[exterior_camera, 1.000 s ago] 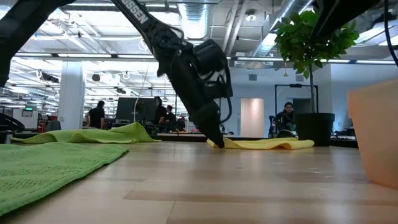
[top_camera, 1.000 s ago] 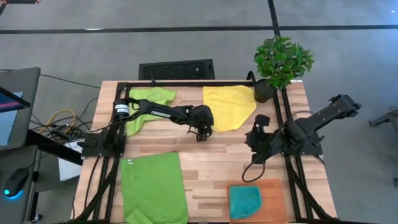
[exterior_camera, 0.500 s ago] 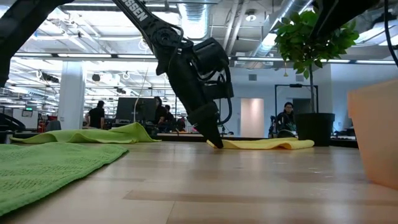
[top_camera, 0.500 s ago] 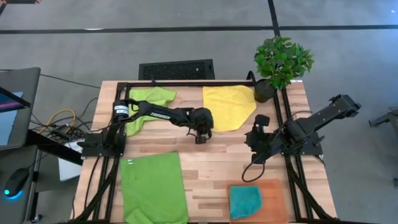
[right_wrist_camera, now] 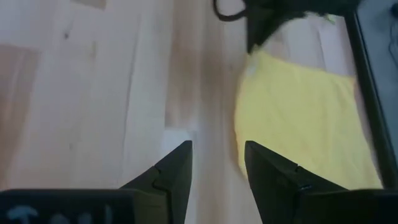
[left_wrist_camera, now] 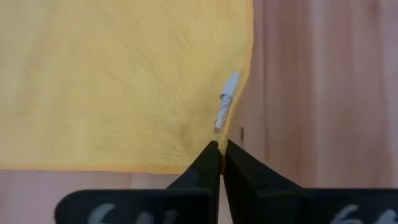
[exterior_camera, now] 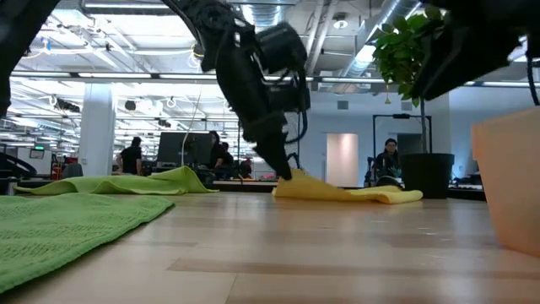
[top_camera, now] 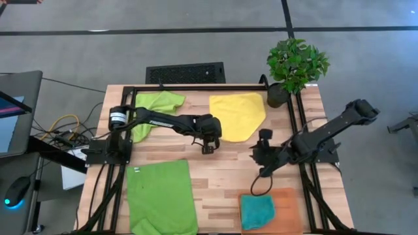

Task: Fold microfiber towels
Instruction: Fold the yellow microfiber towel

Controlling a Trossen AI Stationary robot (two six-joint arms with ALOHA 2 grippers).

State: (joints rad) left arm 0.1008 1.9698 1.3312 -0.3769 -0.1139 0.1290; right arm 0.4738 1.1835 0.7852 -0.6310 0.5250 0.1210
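My wrist view shows my left gripper (left_wrist_camera: 220, 152) pinched on the soft yellow microfiber towel's (left_wrist_camera: 118, 81) corner (white tag beside), cloth spreading ahead.

Open-plan office: monitors (exterior_camera: 173, 145), seated people (exterior_camera: 388, 160), exposed ducts (exterior_camera: 396, 17).

Wooden butcher-block table (top_camera: 222, 166) on a grey floor (top_camera: 196, 46) crossed by dark lines. A black vent grille (top_camera: 185, 72) lies behind the table; a potted plant (top_camera: 295, 65) stands at its far right corner. Beyond, an open office: white column (exterior_camera: 97, 127), exposed ceiling ducts (exterior_camera: 396, 17), strip lights, monitors (exterior_camera: 177, 148), seated and standing people (exterior_camera: 131, 154).
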